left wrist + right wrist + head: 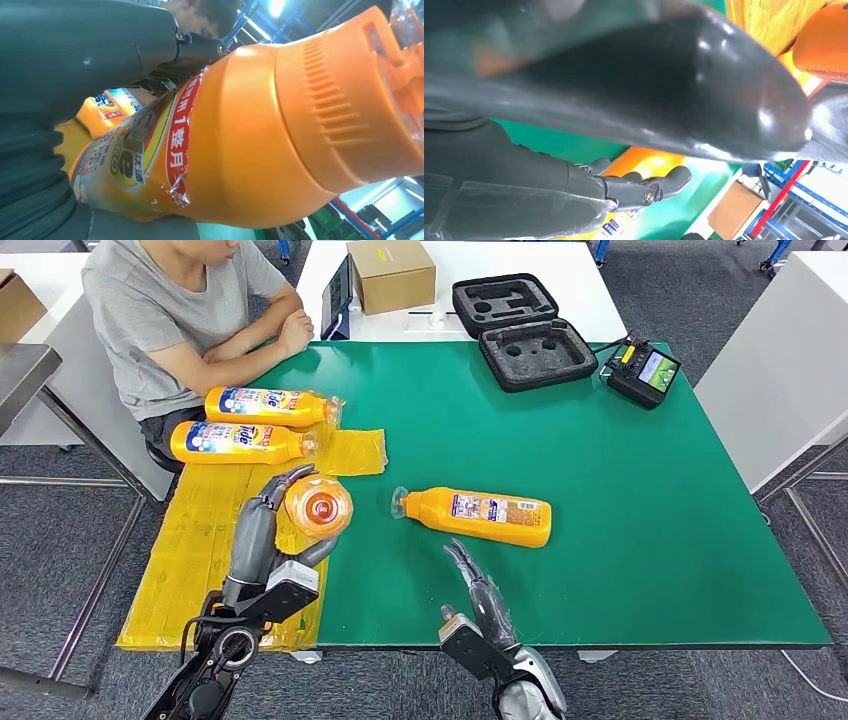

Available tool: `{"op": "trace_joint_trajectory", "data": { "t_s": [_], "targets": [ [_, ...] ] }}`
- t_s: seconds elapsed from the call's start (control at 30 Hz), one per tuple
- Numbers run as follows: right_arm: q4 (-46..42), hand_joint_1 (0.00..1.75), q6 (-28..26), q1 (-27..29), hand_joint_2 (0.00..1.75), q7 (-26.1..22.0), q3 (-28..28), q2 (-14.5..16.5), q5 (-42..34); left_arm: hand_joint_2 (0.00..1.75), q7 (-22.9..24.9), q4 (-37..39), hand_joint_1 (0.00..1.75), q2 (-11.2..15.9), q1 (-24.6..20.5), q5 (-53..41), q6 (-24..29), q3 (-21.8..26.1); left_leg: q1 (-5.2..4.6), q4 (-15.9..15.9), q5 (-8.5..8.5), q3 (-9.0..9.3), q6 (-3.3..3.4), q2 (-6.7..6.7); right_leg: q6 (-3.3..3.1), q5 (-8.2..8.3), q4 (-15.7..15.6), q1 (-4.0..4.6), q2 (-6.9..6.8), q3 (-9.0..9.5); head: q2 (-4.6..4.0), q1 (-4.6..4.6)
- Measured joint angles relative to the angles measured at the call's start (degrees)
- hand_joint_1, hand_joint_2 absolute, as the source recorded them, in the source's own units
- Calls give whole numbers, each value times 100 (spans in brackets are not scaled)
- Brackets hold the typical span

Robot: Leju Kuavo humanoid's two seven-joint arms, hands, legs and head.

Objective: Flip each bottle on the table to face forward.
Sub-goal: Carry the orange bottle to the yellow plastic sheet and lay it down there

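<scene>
Here, the left hand (pixel 268 540) held one orange bottle (pixel 318 507) up off the bench, with its cap pointing toward the camera. Its fingers (pixel 275 490) were wrapped round the bottle's body. In the left wrist view the held bottle's label (pixel 150 150) was torn at one edge and showed Chinese writing on a red band.

The right hand (pixel 480 595) was held over the near part of the green bench (pixel 650 520). Its fingers (pixel 462 560) were stretched out and a little apart, holding nothing. Their tips pointed at a second bottle (pixel 475 515) and stopped just short of it. That bottle lay on its side near the middle of the bench, cap to the left. Its label had small print, too small to read.

Two more bottles (pixel 255 425) lay side by side at the far left, caps to the right. The nearer one read "Tide". They lay on the far end of a yellow mat (pixel 190 550) that covered the left edge of the bench.

To the right of the middle bottle the green top was bare out to the right edge. A person (pixel 170 310) sat at the far left corner. A black foam case (pixel 525 330) lay open at the far edge, with a small screen device (pixel 645 370) beside it.
</scene>
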Motion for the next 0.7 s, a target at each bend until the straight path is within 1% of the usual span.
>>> {"op": "trace_joint_trajectory", "data": {
  "t_s": [0.1,0.17,0.23,0.33,0.47,0.6,0.7],
  "targets": [
    [-1,0,-1,2,0,2,5,0,-13,175,131,-4,175,36,-8,-344,164,1,0,0,0,0,0,0,0,0,0,0,0,0,0,0],
    [-3,0,-2,11,0,8,9,0,-27,175,436,-4,175,108,-41,-1041,380,1,0,0,0,0,0,0,0,0,0,0,0,0,0,1],
    [-17,0,-1,26,0,15,13,0,-40,175,865,2,175,227,-101,-1896,487,5,0,0,0,0,0,0,0,0,0,0,0,0,0,0],
    [-46,0,7,40,0,20,14,-1,-56,175,1405,29,175,439,-177,-2754,359,19,2,0,0,1,-1,2,0,0,0,2,2,-2,0,-1],
    [-62,0,45,40,0,15,15,-4,-72,175,1795,197,175,690,-304,-3209,120,21,5,0,2,1,-3,3,-1,0,1,4,2,-2,0,1],
    [-57,0,88,-3,0,-22,35,-7,-88,175,2265,630,175,856,-525,-3894,-225,-26,5,0,3,1,-3,3,-1,0,1,3,3,-3,0,0],
    [-38,0,109,-41,0,-53,42,-8,-102,175,2560,947,175,904,-668,-4328,-326,-113,4,0,4,0,-3,2,-1,1,1,2,2,-3,0,1]
  ]
}}
